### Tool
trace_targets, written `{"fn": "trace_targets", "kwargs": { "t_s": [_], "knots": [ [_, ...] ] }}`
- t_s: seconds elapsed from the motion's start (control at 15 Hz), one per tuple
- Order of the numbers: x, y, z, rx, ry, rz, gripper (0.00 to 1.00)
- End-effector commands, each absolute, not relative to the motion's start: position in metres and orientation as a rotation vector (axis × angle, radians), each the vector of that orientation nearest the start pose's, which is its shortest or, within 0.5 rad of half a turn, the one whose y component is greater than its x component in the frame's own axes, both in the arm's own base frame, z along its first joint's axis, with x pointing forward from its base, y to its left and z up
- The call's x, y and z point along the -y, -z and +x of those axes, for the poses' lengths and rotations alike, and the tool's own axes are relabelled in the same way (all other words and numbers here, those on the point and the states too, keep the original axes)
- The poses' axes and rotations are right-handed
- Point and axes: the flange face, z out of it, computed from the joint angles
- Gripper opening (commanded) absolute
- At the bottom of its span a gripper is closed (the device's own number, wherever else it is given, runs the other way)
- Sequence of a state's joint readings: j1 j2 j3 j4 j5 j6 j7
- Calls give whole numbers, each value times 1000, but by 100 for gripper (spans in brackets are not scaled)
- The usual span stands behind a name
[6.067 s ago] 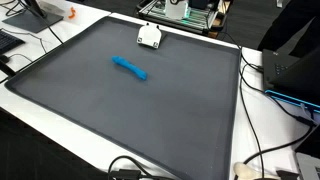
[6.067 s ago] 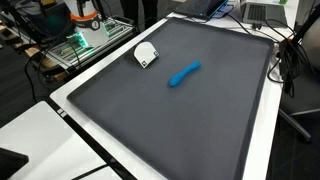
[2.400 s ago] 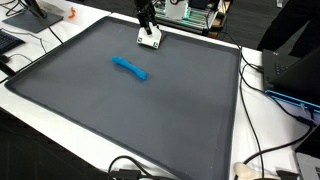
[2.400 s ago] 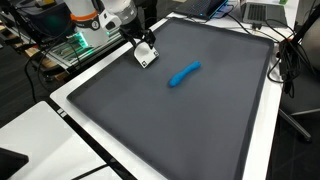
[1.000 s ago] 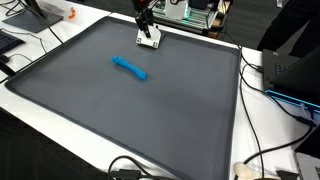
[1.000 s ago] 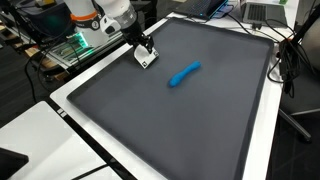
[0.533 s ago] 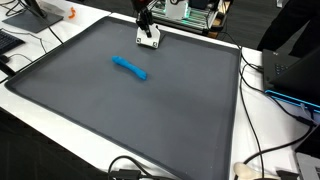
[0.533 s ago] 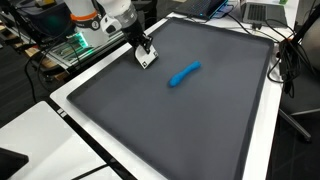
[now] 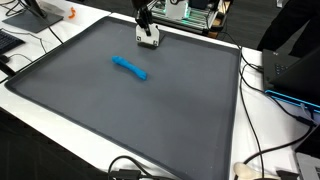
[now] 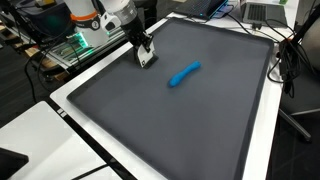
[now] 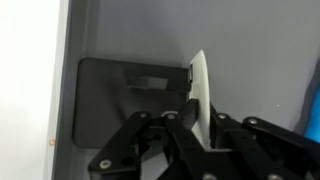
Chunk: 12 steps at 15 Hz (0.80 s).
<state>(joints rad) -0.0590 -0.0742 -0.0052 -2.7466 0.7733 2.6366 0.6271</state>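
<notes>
- White against grey: pinches the thin white piece [image 9: 149, 38] with the gripper [image 10: 144, 50], fingers [image 11: 180, 128] clenched on both its faces.
- Holds it tipped on edge at the far border of the mat [image 9: 120, 115], seemingly because squeezed across its thickness.
- Leaves the blue stick [image 10: 183, 74] lying mid-mat, well apart.

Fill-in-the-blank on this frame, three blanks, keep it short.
The flat piece between the fingers of the hand is ___ in colour. The long stick lying apart from the hand is ___ in colour. That stick lies on a wide dark grey ___.
Missing words: white; blue; mat.
</notes>
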Motion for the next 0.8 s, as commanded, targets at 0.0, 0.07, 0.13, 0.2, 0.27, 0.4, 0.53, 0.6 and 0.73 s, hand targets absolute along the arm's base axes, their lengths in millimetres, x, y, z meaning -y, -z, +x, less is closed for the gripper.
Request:
{"fn": "trace_targets", "kwargs": {
  "t_s": [0.0,0.07,0.13,0.2,0.27,0.4,0.53,0.6,0.73],
  "knots": [
    [39,-247,385,-1775,-183,-2144,2],
    [36,-252,374,-1761,-179,-2150,2],
    [33,-257,374,-1749,-174,-2159,2],
    [32,-261,388,-1731,-172,-2174,2],
    [27,-268,388,-1708,-163,-2198,2],
    [18,-281,389,-1661,-156,-2256,2],
    [10,-294,398,-1624,-158,-2330,2],
    [6,-300,403,-1607,-164,-2374,2],
    [-6,-316,420,-1558,-205,-2485,2]
  ]
}}
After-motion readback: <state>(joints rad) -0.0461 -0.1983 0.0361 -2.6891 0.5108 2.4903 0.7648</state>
